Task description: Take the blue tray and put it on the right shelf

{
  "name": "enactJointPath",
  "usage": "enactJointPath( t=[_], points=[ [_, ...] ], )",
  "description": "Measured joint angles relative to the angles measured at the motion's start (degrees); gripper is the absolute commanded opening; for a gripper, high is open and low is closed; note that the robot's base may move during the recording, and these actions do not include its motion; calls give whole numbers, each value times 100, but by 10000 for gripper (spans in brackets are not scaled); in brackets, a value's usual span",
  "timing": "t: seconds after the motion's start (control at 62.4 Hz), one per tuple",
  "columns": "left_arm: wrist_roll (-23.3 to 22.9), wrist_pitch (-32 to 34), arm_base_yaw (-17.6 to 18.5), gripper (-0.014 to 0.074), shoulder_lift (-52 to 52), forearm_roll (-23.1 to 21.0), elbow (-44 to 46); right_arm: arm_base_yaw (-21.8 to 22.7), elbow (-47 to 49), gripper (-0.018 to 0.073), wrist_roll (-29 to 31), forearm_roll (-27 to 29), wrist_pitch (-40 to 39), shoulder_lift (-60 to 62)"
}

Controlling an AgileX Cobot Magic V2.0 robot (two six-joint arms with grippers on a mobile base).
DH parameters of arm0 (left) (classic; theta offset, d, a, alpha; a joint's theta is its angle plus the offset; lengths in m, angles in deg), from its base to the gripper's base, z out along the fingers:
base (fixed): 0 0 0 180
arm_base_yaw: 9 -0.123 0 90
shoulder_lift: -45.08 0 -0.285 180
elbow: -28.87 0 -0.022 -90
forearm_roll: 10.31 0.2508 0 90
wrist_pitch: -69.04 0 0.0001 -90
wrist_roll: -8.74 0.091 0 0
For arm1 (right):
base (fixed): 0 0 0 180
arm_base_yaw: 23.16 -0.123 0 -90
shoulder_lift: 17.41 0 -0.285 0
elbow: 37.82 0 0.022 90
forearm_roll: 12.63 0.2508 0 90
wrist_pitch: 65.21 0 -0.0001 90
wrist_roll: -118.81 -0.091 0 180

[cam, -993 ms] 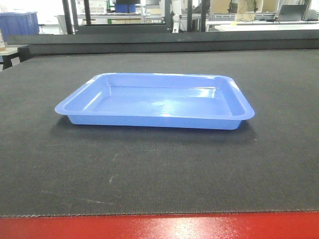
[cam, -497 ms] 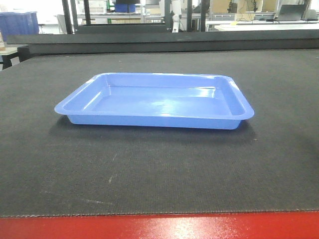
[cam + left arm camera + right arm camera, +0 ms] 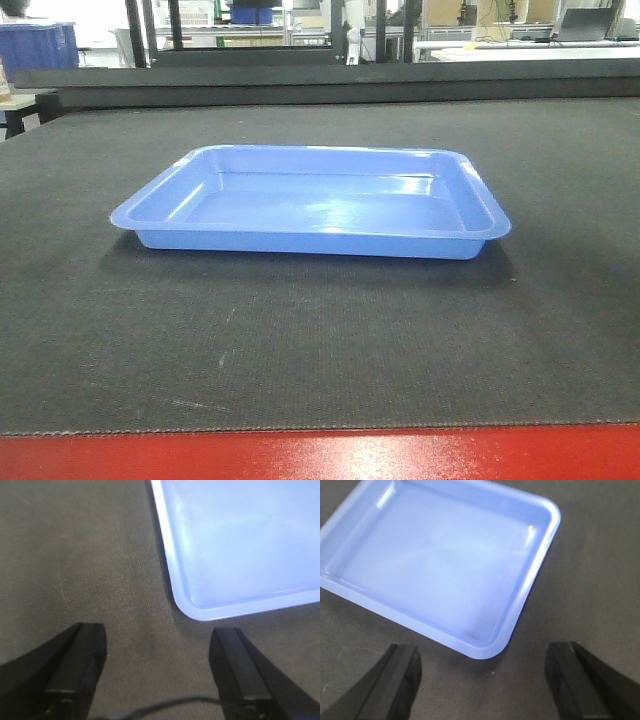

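Left wrist view: the blue tray (image 3: pixel 240 545) is seen at one o'clock of the spread left claw (image 3: pixel 157 630), eleven of the spread right claw (image 3: pixel 484 649)

left fingers (image 3: pixel 75 665): black, matte, blocky | cable (image 3: pixel 175 701): thin, dark | right fingers (image 3: pixel 575 680): black, matte, wedge-shaped

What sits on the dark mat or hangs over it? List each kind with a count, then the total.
Tray: 1, the blue tray
End effector: 2, the left end effector and the right end effector, both open and empty
Total: 3
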Motion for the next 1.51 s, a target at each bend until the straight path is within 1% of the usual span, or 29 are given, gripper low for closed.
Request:
enactJointPath(
  t=[0.128, 0.304, 0.401, 0.497, 0.737, 1.073, 1.346, 1.378, 1.426, 1.474, 1.506],
  points=[
    [-208, -328, 0, 356, 822, 0, 715, 0, 780, 610, -567, -208, 485, -777],
    [-489, -442, 0, 356, 1740, 9, 1451, 0, 1602, 610, -1611, -1042, 839, -1652],
    [-634, -442, 0, 356, 2154, 9, 1738, 0, 1872, 610, -1858, -1287, 879, -2014],
    [-805, -442, -23, 356, 2622, -18, 2076, 0, 2063, 610, -1934, -1355, 879, -2378],
    [-866, -442, -46, 356, 3500, -94, 2585, 4, 2129, 610, -2010, -1355, 684, -3127],
    [-879, -265, -46, 347, 4177, -122, 2605, 55, 2150, 610, -2068, -1355, 383, -3905],
    [-891, -155, -46, 347, 4323, -229, 2618, 55, 2150, 608, -2068, -1355, 241, -4253],
    [-891, -155, -46, 347, 4327, -229, 2618, 55, 2150, 596, -2068, -1355, 226, -4271],
    [-891, -155, -46, 344, 4327, -229, 2629, 55, 2155, 549, -2079, -1355, 227, -4298],
    [-902, -155, -46, 330, 4327, -260, 2639, 55, 2164, 466, -2073, -1355, 214, -4303],
    [-902, -155, -46, 303, 4336, -272, 2639, 55, 2164, 405, -2073, -1355, 214, -4303]
  ],
)
